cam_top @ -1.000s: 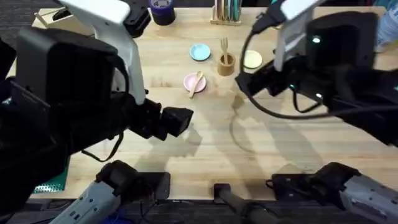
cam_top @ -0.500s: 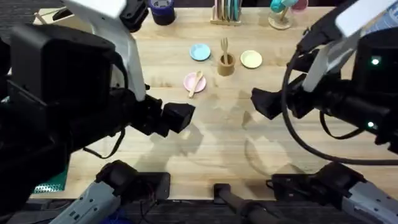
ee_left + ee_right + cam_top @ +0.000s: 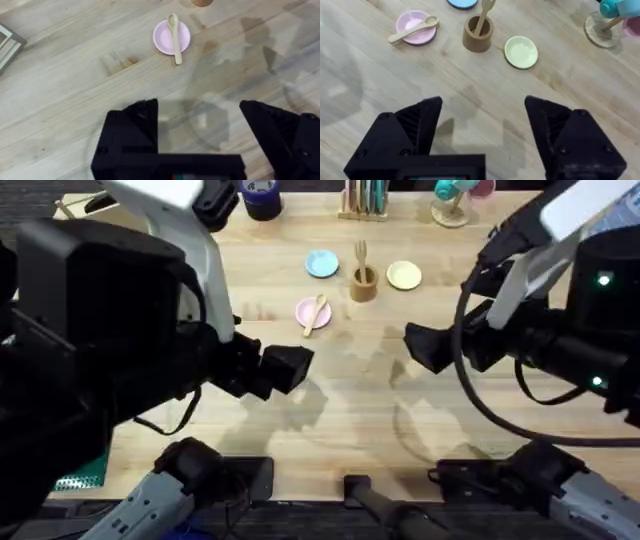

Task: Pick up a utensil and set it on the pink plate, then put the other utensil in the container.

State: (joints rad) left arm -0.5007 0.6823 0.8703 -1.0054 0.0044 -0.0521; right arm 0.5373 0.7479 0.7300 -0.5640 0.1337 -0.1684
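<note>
Left arm nearly still, right arm moved since a half-second ago — fork (image 3: 360, 252) stands in cup (image 3: 364, 283).

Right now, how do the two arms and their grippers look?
Both arms are black with white upper housings and loose black cables; the right arm carries small green lights. The left gripper and right gripper have chunky, angular matte black fingers.
</note>
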